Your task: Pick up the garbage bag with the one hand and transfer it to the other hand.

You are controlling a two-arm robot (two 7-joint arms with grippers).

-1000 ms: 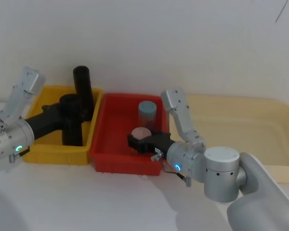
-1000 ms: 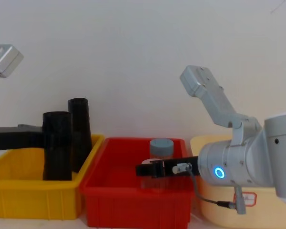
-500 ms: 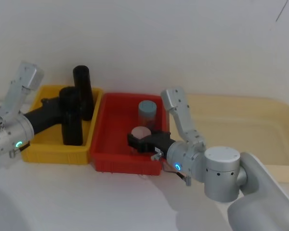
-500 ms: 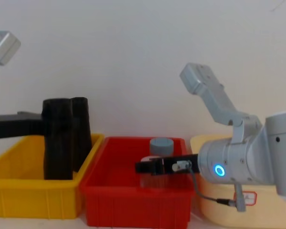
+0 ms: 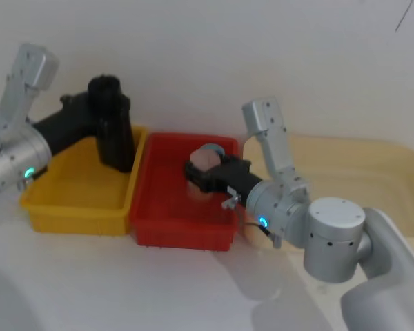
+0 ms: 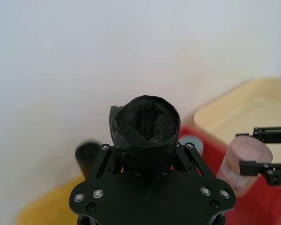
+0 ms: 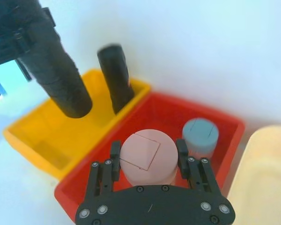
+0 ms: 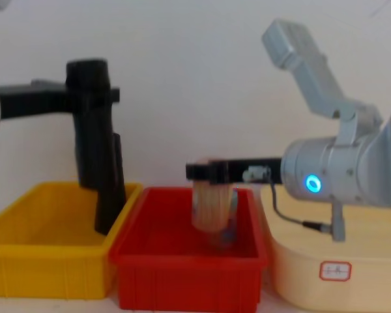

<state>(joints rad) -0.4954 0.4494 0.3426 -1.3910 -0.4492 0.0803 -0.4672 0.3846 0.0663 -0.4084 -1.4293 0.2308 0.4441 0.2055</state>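
Green-lit left gripper [image 8: 85, 96] jaws clamp the matte black garbage-bag roll [image 6: 145, 124], held upright over the yellow plastic bin [image 8: 45, 267] for handover — blue-lit right gripper [image 8: 212, 171] jaws grip a pink jar [image 7: 146, 157], likely blocking receipt.

The garbage bag [image 5: 105, 114] is matte black; there is a plain yellow bin [image 5: 76, 222], a plain red bin [image 5: 183, 233], a pale pink jar [image 7: 147, 157], a grey-blue jar [image 7: 200, 133] and a cream tray [image 5: 345, 165].

Garbage bag [image 8: 90, 130] above left bin [image 8: 45, 274], jar [image 8: 212, 205] above middle bin [image 8: 189, 280]
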